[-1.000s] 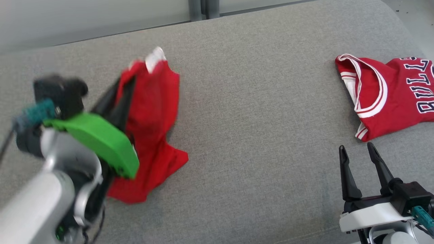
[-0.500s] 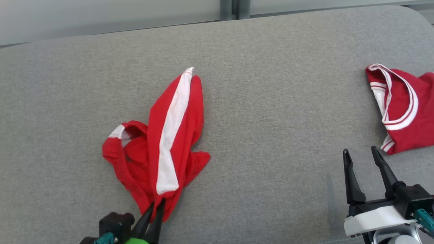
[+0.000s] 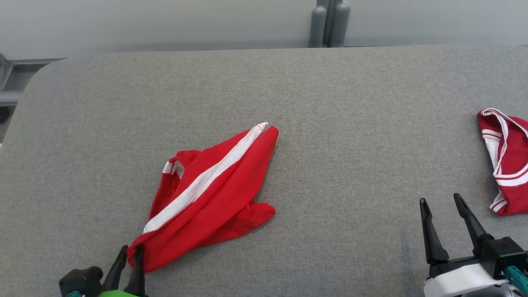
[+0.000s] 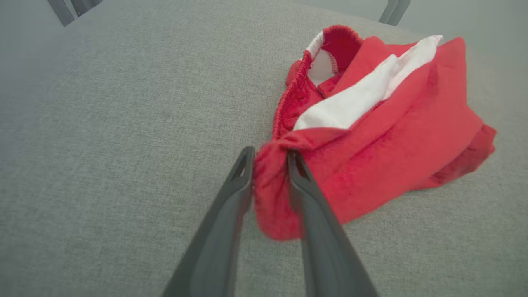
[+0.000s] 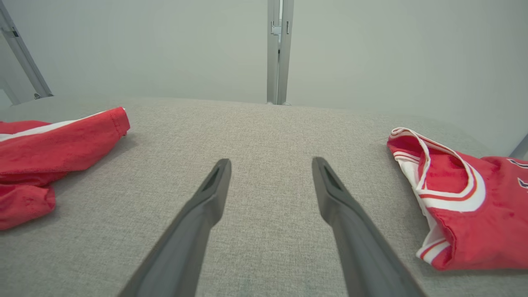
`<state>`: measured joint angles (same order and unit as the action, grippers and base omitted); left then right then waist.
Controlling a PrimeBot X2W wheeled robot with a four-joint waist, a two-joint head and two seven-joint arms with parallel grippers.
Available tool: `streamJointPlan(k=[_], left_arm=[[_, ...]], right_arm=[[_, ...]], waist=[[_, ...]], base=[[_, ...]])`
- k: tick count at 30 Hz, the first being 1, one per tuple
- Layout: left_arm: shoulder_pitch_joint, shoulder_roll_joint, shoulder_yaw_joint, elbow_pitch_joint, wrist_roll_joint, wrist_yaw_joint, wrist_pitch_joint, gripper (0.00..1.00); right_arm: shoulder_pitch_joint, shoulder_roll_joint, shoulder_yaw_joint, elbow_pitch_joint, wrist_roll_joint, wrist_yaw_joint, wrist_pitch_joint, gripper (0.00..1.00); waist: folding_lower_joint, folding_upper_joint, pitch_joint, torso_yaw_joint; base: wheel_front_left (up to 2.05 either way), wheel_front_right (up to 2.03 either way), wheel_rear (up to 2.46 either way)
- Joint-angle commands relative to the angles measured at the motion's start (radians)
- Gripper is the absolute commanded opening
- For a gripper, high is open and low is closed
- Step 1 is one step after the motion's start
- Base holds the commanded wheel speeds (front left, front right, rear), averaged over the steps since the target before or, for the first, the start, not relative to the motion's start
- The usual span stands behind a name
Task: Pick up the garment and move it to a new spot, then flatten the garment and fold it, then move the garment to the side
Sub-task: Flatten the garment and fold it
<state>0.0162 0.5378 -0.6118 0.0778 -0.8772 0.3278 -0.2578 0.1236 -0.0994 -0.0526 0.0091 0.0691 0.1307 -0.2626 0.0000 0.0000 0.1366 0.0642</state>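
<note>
You see the red garment (image 3: 218, 194) with its white stripe lying crumpled on the grey cushion (image 3: 350, 123), left of the middle. Its near corner sits between the fingers of your left gripper (image 4: 270, 153), which stand a little apart; whether they press the cloth, I cannot tell. Your right gripper (image 3: 440, 199) is spread wide, holding nothing, near a red jersey (image 3: 509, 165)

Left gripper (image 3: 132, 248) is dropping back to the bottom edge of the head view, laying the lifted red shorts (image 3: 222, 194) out on the grey cushion (image 3: 350, 123). The white stripe is swinging to a diagonal. Its fingers are spreading, hem corner between them. The head camera is panning, with the jersey (image 3: 509, 165) sliding toward the frame's right edge.
</note>
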Motion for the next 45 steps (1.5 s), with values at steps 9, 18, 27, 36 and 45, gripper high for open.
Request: streamJointPlan(k=[9,18,27,36,45], left_arm=[[0.086,-0.084,0.145,-0.007,-0.014,-0.067,-0.007,1.0],[0.141,-0.148,0.273,-0.073,0.112,-0.04,-0.007,1.0],[0.207,-0.223,0.364,-0.162,0.205,-0.078,-0.007,1.0],[0.265,-0.239,0.406,-0.193,0.216,-0.094,-0.007,1.0],[0.234,-0.162,0.338,-0.136,0.275,-0.203,-0.003,1.0]], right_arm=[[0.039,-0.01,0.001,-0.016,-0.001,0.0,0.017,1.0],[0.049,-0.035,-0.008,-0.033,-0.003,0.0,0.036,1.0],[0.078,-0.025,-0.018,-0.032,-0.008,0.0,0.023,1.0],[0.102,-0.002,-0.056,-0.035,-0.016,0.0,0.004,1.0],[0.085,0.004,-0.086,0.032,-0.05,0.0,-0.003,1.0]], waist=[[0.0,0.0,-0.032,0.04],[0.0,0.0,-0.057,0.071],[0.0,0.0,-0.101,0.112],[0.0,0.0,-0.144,0.133],[0.0,0.0,-0.164,0.163]], base=[[0.0,0.0,0.0],[0.0,0.0,0.0],[0.0,0.0,0.0],[0.0,0.0,0.0],[0.0,0.0,0.0]])
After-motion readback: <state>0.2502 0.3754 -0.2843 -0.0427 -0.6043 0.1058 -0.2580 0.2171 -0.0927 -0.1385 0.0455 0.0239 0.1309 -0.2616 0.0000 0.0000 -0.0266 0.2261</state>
